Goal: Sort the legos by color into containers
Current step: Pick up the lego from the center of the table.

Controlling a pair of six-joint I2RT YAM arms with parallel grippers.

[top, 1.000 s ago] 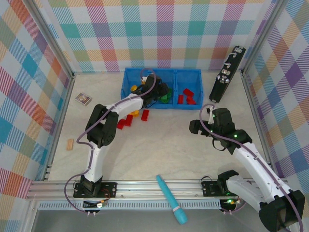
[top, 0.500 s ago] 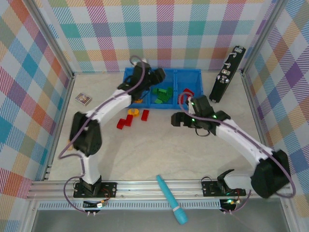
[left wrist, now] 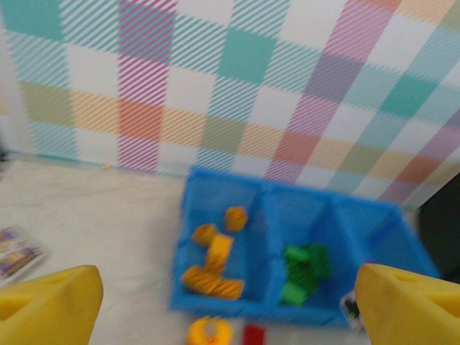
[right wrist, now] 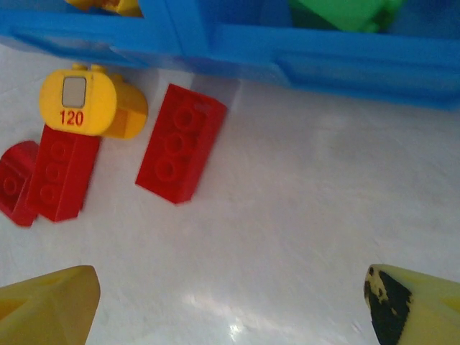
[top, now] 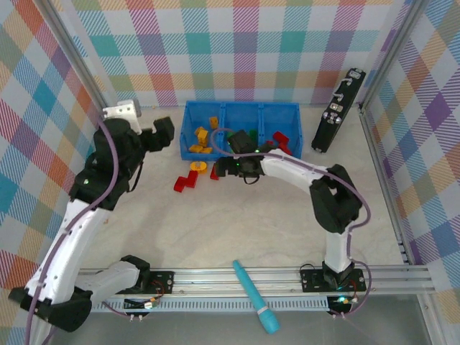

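The blue tray (top: 287, 113) stands at the back, its containers side by side. Yellow-orange legos (top: 202, 141) lie in the left one, green legos (left wrist: 305, 269) in the middle and red legos (top: 282, 139) in the right. On the table before the tray lie a round yellow lego (right wrist: 90, 105), a red studded brick (right wrist: 180, 143) and two more red bricks (right wrist: 60, 173). My right gripper (right wrist: 230, 277) hovers open just right of them, nothing between its fingers. Up and left of the tray, my left gripper (top: 162, 135) is open and empty.
A black upright device (top: 338, 108) leans at the right of the tray. A teal pen-like tool (top: 255, 296) lies on the front rail. A small card (left wrist: 14, 251) sits on the table left of the tray. Checked walls close in three sides.
My left arm has pulled out of the tray, swung left and risen, its jaws opening. My right arm has reached far left to the bricks before the tray.
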